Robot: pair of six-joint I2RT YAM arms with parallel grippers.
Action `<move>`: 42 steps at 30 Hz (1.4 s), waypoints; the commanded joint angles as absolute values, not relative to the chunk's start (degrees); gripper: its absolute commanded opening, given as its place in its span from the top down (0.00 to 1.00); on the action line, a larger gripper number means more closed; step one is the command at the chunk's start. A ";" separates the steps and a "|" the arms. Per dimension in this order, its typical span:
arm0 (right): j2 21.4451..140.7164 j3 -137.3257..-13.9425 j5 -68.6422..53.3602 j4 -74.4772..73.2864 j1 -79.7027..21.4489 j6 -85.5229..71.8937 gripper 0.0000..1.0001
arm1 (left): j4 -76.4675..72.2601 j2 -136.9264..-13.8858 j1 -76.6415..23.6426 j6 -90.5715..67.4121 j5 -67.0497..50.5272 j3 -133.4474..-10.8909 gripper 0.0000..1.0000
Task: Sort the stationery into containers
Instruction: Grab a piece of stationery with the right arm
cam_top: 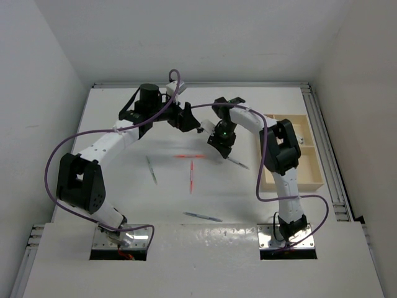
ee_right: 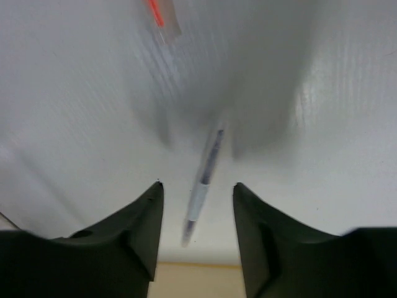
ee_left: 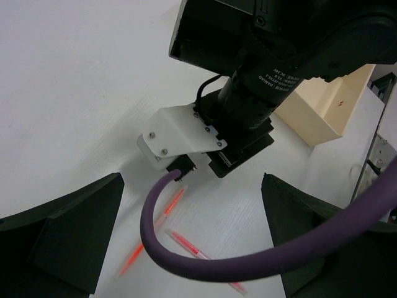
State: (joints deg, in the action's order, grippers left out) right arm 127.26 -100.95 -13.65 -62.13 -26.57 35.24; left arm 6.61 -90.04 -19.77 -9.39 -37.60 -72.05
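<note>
A thin grey pen with a dark end (ee_right: pixel 211 155) lies blurred on the white table, in the gap of my right gripper (ee_right: pixel 197 184). The jaws stand apart and touch nothing. In the top view this pen (cam_top: pixel 237 162) lies just right of the right gripper (cam_top: pixel 221 148), short of the pale wooden tray (cam_top: pixel 310 181). My left gripper (cam_top: pixel 189 121) hangs wide open and empty at the far middle. Below it lie two red pens (ee_left: pixel 186 245) (ee_left: pixel 175 200), partly crossed by a purple cable. The top view shows them (cam_top: pixel 186 156) (cam_top: pixel 191 177) mid-table.
A grey pen (cam_top: pixel 151 169) lies left of centre and a blue-grey one (cam_top: pixel 203 216) near the front edge. The right arm's wrist (ee_left: pixel 248 93) fills the space ahead of the left gripper. The tray's wall with a red dot (ee_left: pixel 340 103) shows behind it.
</note>
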 commanded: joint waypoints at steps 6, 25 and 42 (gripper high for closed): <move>122.97 -96.08 -12.39 -57.66 -24.88 29.71 0.41 | 5.36 -87.89 -18.11 -8.27 -37.88 -72.59 0.00; 106.43 -69.52 -10.64 -37.19 -29.88 18.37 0.48 | 4.93 -82.63 -0.80 -14.76 -44.74 -73.92 0.00; 105.92 -60.91 -3.69 -27.51 -37.18 15.04 0.63 | 14.86 -74.53 15.29 -10.29 -45.35 -71.37 0.00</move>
